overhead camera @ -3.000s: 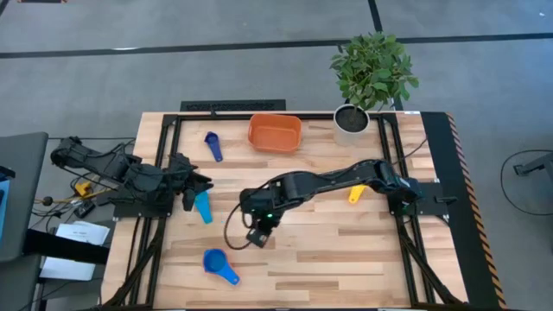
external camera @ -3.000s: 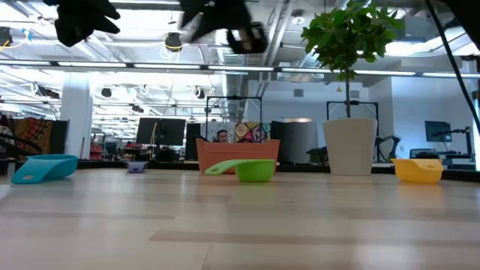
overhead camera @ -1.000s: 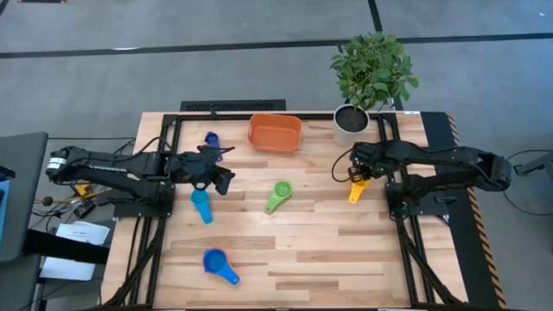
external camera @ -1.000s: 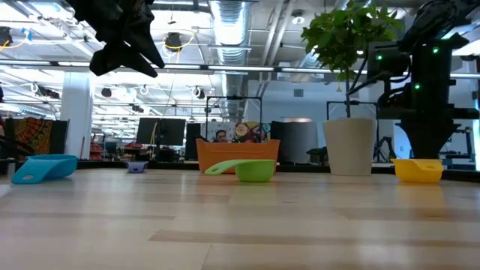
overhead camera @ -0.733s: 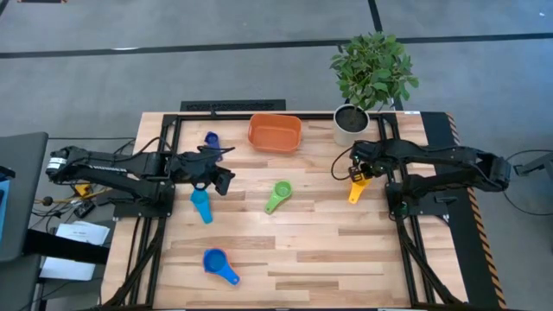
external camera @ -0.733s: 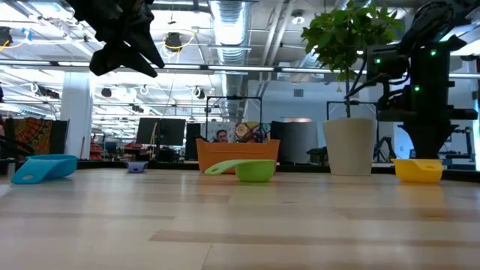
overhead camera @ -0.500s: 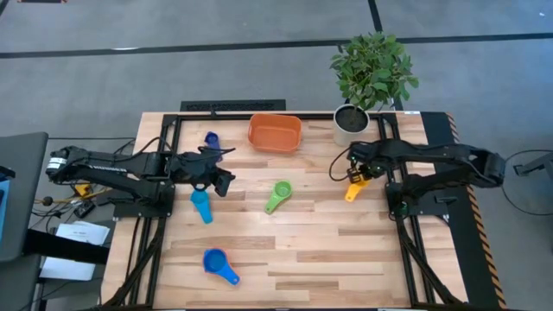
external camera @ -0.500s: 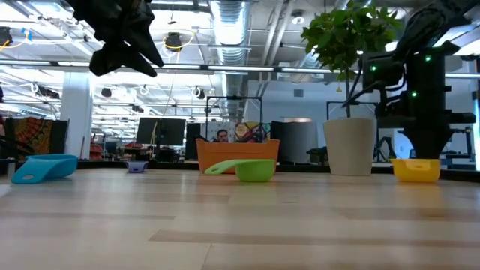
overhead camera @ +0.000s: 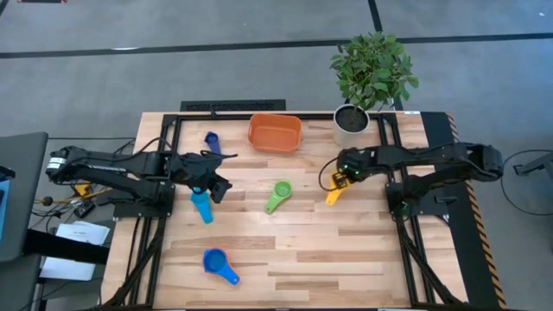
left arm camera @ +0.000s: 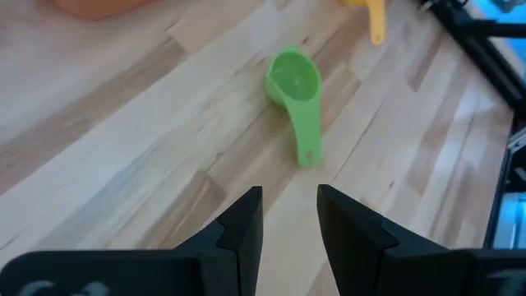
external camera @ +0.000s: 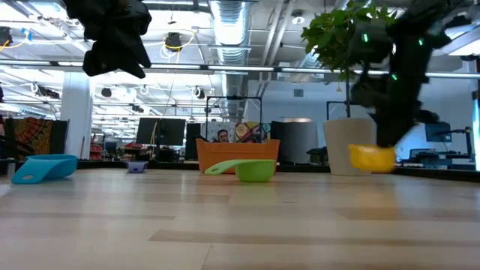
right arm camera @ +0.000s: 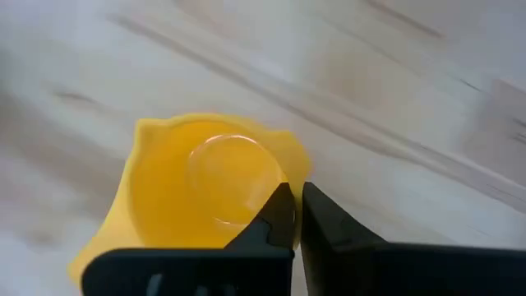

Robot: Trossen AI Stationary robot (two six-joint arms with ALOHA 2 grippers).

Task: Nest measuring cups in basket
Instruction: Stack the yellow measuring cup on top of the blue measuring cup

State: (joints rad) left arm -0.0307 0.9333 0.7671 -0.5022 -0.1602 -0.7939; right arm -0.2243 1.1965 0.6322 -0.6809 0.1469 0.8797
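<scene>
My right gripper [overhead camera: 339, 181] is shut on the yellow cup [overhead camera: 332, 194], held above the table right of the green cup [overhead camera: 278, 195]; the low view shows the yellow cup [external camera: 371, 157] in the air. My left gripper [overhead camera: 222, 189] is open and empty, above the table beside the light blue cup [overhead camera: 201, 207]. The green cup [left arm camera: 294, 82] lies ahead of it. The navy cup [overhead camera: 212, 145] lies left of the orange basket [overhead camera: 275, 132] at the far edge. The blue cup [overhead camera: 219, 263] lies near the front. The red and orange cups are out of view. My right gripper pinches the wall of the yellow cup's bowl at its rim [right arm camera: 289, 168], one finger inside the bowl and one outside. The fingers come from above. The cup is lifted clear of the table, and its handle [overhead camera: 328, 200] points toward the near left.
A white pot [overhead camera: 352, 119] with a green plant stands at the far right, beside the basket. Black frame rails [overhead camera: 164, 173] run along the table's left and right sides. Bare wood [overhead camera: 328, 259] lies at the near middle and right.
My right gripper has lifted the yellow cup off the table and carried it toward the table's left edge, closer to the green cup. My left gripper has shifted a little toward the table's middle and lower.
</scene>
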